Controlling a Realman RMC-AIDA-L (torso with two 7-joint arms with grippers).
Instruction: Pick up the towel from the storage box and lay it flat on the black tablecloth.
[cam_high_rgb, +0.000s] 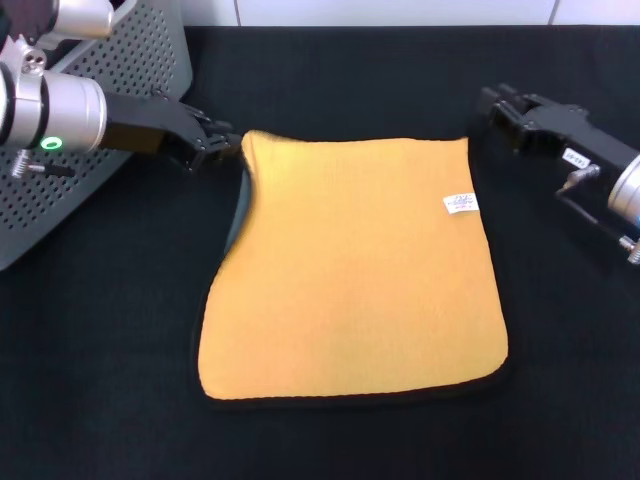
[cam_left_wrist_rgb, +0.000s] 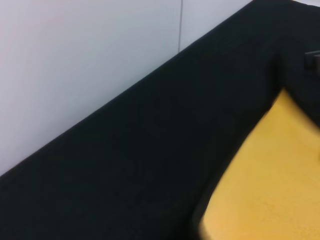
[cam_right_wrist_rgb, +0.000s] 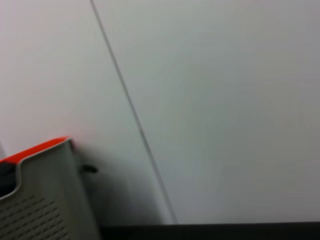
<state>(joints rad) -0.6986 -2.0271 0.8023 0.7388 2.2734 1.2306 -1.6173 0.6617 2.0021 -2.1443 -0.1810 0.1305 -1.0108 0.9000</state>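
The towel (cam_high_rgb: 355, 270) in front of you is soft, light microfibre with no stiffness of its own, so it will sag, fold and drag wherever it is not supported. Judge it as something to take by a corner or by the stitched edge with a shallow pinch; a grab in the middle would bunch it. It should not slip much on the matte cloth, and nothing about it is fragile.

It lies yellow side up, roughly square, with a black stitched border and a small white tag (cam_high_rgb: 461, 204) near one far corner. It is spread on the black tablecloth (cam_high_rgb: 100, 380), out of the storage box (cam_high_rgb: 120, 120), and almost flat. Only the far corner nearest the left gripper (cam_high_rgb: 212, 140) is turned, showing a strip of grey underside along that edge.

The left gripper's tips sit just beside that turned corner, touching or nearly so; you cannot tell from these views whether its jaws are spread or pressed together. The right gripper (cam_high_rgb: 497, 106) hangs just beyond the opposite far corner, apart from the cloth, and its jaws are equally unreadable. If you smooth anything, take the curled edge just ahead of the left jaws.
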